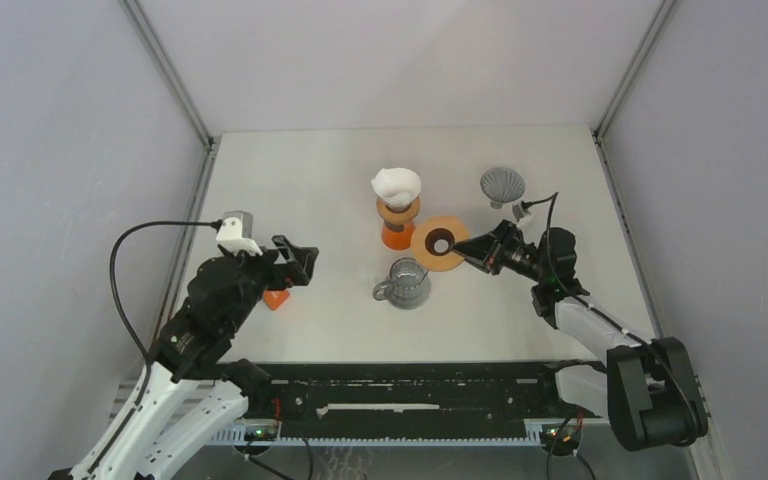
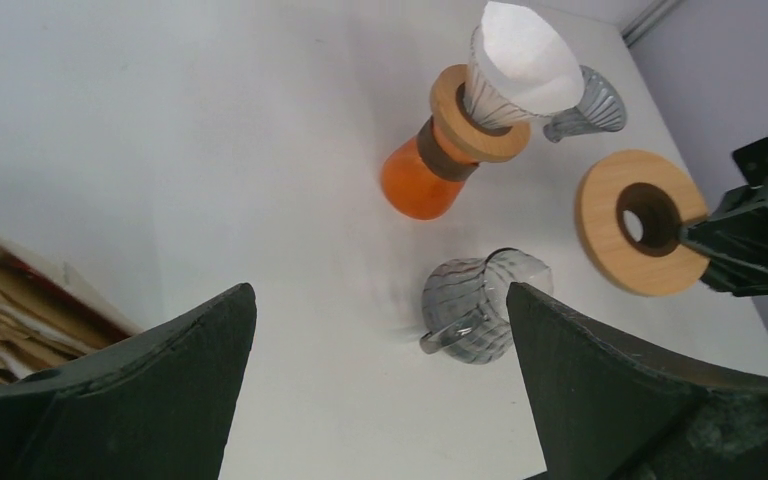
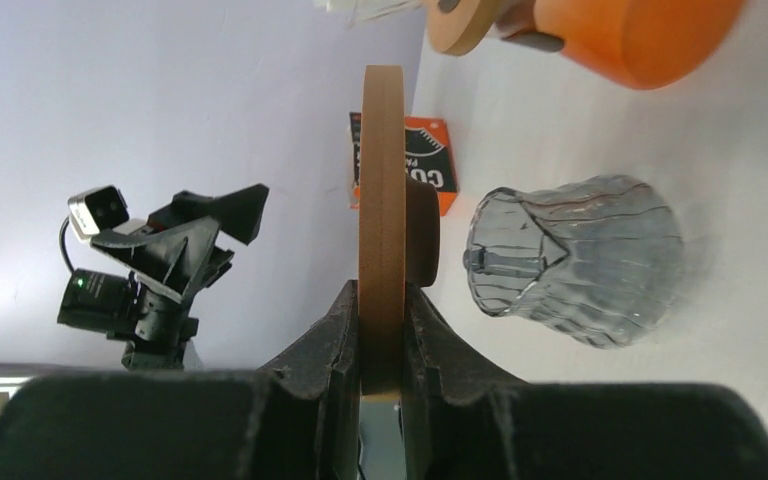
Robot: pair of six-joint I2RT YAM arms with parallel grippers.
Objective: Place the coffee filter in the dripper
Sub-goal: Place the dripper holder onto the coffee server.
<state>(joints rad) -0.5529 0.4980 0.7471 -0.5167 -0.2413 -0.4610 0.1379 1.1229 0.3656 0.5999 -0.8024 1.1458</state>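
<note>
1. The filter [image 1: 397, 183], white creased paper, sits at upper centre in a ribbed dripper in a wood collar [image 1: 398, 209] on a glossy orange base [image 1: 396, 237]. It looks seated there.
2. The right gripper [image 1: 463, 249] is clamped on the rim of a flat wooden ring [image 1: 438, 243] with a round hole, just up-right of the ribbed glass cup [image 1: 405, 283].
3. A grey ribbed cone [image 1: 502, 184], upper right, is empty. The filter already sits in another ribbed dripper.
4. The left gripper [image 1: 298, 262], centre left, is spread wide and holds nothing.
</note>
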